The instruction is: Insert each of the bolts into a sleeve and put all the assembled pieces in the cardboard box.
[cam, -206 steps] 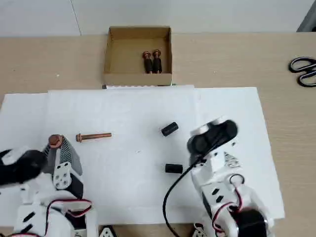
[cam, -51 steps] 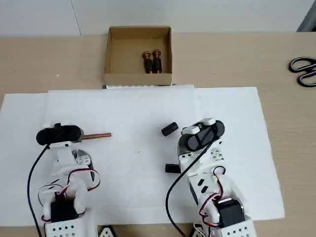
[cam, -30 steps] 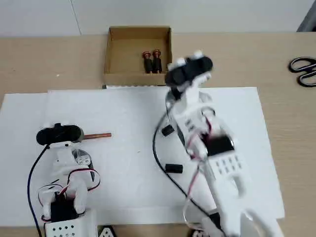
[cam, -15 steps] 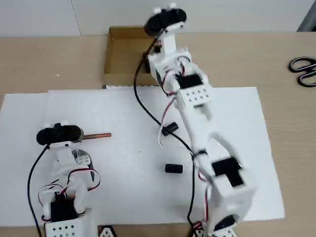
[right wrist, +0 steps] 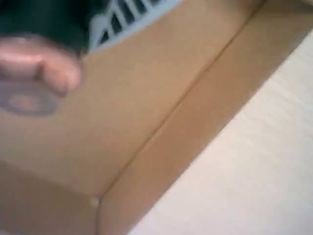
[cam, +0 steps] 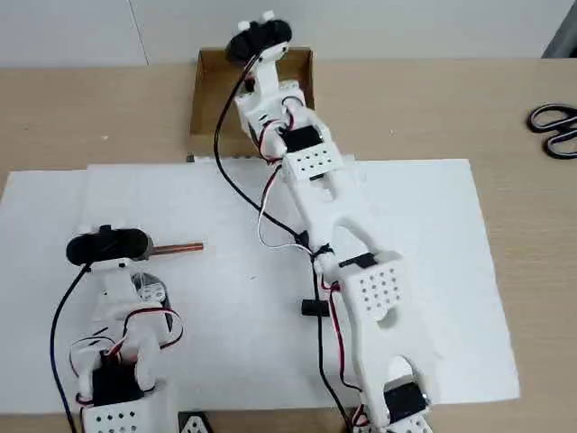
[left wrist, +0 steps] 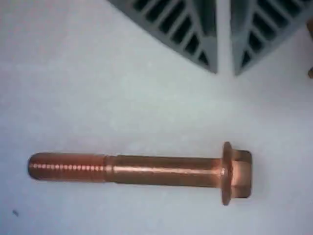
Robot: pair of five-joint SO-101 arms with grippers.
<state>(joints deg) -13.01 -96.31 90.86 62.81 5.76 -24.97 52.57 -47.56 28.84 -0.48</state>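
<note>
A copper bolt (left wrist: 142,170) lies flat on the white foam sheet (cam: 225,343). My left gripper (left wrist: 223,68) hangs just beside its head, fingers shut, with nothing between them. In the high view this bolt (cam: 180,246) sticks out from under the left arm (cam: 108,245). A black sleeve (cam: 315,308) lies on the foam near the right arm's base. My right gripper (cam: 259,56) is stretched out over the cardboard box (cam: 209,108). Its wrist view looks into the box (right wrist: 205,112), with blurred copper bolt heads (right wrist: 39,68) and dark sleeves close by.
Scissors (cam: 554,131) lie on the wooden table at the far right. The right arm (cam: 315,180) stretches diagonally over the middle of the foam sheet. A bit of copper (left wrist: 310,73) shows at the edge of the left wrist view.
The right arm has swung from the sleeves on the foam out to the cardboard box. The left arm, which earlier held a bolt upright, came over the lying bolt and has kept still since.
</note>
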